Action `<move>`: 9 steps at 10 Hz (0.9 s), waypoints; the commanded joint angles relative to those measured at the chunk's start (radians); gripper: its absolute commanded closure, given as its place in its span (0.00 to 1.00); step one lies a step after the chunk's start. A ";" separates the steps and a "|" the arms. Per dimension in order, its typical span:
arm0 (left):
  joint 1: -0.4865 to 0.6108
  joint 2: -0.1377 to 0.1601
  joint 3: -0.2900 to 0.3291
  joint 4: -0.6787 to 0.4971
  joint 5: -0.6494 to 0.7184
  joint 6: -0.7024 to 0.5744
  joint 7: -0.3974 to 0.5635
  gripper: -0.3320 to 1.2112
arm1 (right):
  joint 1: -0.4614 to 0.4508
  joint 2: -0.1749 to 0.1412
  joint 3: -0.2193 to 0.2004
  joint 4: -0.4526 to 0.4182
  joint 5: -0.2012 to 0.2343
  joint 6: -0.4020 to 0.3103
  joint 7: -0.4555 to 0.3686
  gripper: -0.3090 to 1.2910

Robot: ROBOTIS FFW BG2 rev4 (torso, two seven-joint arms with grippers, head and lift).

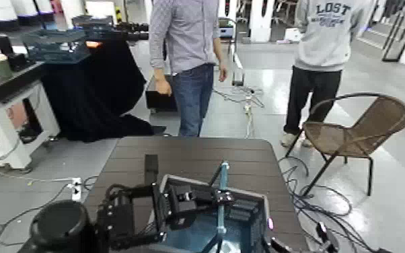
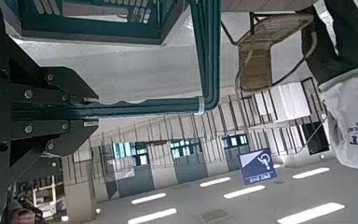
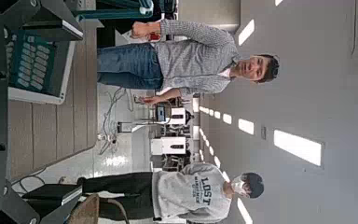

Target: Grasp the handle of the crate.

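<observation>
The crate (image 1: 262, 197) with a grey rim and teal walls sits at the near edge of the dark table (image 1: 198, 151). Its thin teal handle (image 1: 223, 176) stands upright over the crate's middle. My left gripper (image 1: 219, 198) reaches in from the left and its black fingers are shut on the handle. In the left wrist view the bar (image 2: 149, 105) runs out from between the fingers (image 2: 51, 93), with the crate's lattice (image 2: 93, 21) beyond. My right gripper (image 3: 47, 112) is open and empty beside the crate (image 3: 37, 61), mostly below the head view.
Two people (image 1: 188, 60) (image 1: 323, 60) stand beyond the table's far edge. A wicker chair (image 1: 356, 131) stands on the right. A dark blue lattice crate (image 1: 57, 46) sits on a black-draped stand at the back left. Cables (image 1: 249, 101) lie on the floor.
</observation>
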 commanded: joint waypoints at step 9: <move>0.237 0.015 0.058 -0.136 0.352 -0.042 0.142 0.99 | 0.001 0.002 0.006 0.005 0.001 0.018 -0.014 0.28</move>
